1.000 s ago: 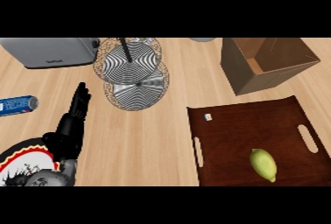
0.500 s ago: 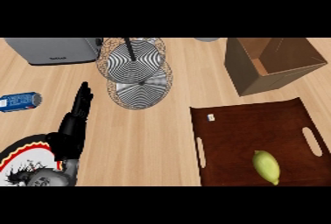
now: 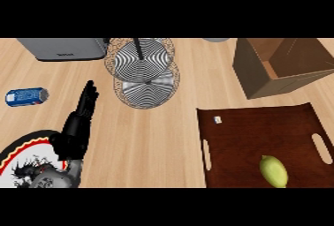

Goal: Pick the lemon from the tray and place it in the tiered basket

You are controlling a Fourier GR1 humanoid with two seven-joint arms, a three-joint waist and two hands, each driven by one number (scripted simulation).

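Observation:
A yellow-green lemon (image 3: 274, 171) lies near the front of a dark brown tray (image 3: 261, 128) at the lower right. The tiered wire basket (image 3: 143, 70), with black-and-white striped levels and a black centre post, stands at the top middle of the wooden counter. My left hand (image 3: 79, 119) stands at the left, edge-on, fingers straight and pointing away from me, holding nothing. It is well left of the tray and just below-left of the basket. My right hand does not show.
An open cardboard box (image 3: 282, 64) sits behind the tray at the upper right. A grey appliance (image 3: 64, 47) stands at the top left. A blue can (image 3: 27, 96) lies at the left edge. A patterned plate (image 3: 24, 160) is under my left forearm.
The whole view has slid a little: basket, box and tray sit slightly further right than a second ago. My left hand keeps the same straight pose.

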